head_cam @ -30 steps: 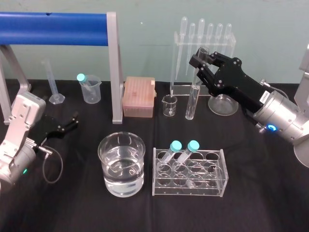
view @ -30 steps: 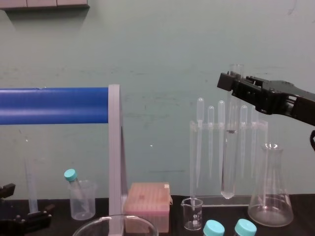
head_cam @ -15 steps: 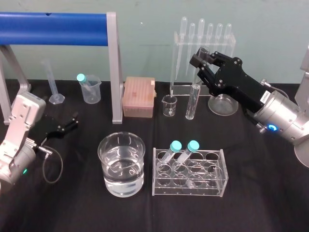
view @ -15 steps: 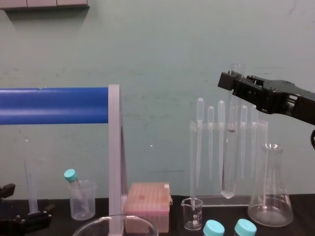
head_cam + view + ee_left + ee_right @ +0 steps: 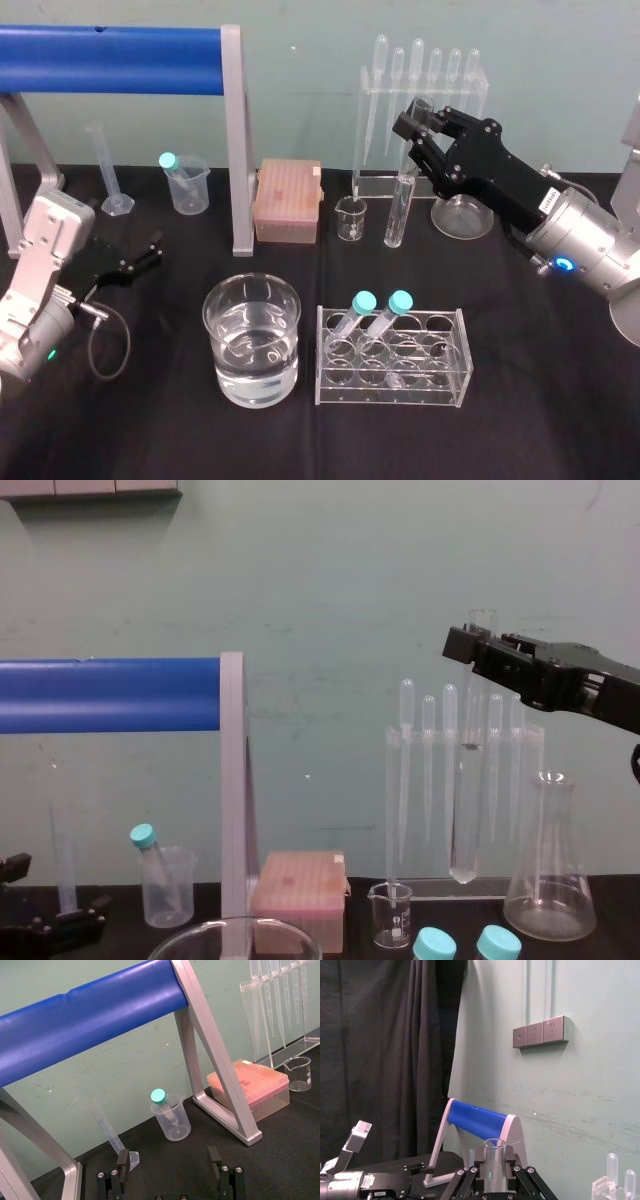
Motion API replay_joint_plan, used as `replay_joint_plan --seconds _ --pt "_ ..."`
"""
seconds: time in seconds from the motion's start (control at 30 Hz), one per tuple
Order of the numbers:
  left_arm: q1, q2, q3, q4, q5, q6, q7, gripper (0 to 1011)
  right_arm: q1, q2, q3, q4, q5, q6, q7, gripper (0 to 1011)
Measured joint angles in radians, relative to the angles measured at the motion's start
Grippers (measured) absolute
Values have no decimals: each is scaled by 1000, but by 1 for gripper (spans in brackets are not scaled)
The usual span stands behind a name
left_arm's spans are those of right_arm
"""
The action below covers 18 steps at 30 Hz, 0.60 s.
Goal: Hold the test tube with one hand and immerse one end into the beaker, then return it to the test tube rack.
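test tube held upright over the back of the counter

the right tool is clamped on the test tube near its flared rim. the tube hangs upright, its round end clear of the black counter. it sits between the small graduated beaker and the conical flask, in front of the pipette stand. in the chest view the test tube crosses in front of the pipettes, with the right tool at its top. i cannot tell whether the tube holds liquid.

the beaker stands near the front of the counter, well apart from the tube and partly filled with clear liquid. just to its right is the test tube rack. two teal-capped tubes lean in its back row, and the other holes look open.

farther back on the left, a cloudy beaker holds one teal-capped tube, tilted. a slim graduated cylinder stands beside it. a pink tip box sits by the grey post of the blue-barred frame.

the left tool rests low at the left side of the counter. in the left wrist view its fingers stand apart, holding nothing.
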Motion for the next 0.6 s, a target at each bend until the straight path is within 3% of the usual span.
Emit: replay_joint_plan --seconds 0.6 --pt "0 0 0 0 0 0 0 1000 4 -1 0 0 5 -2 17 226"
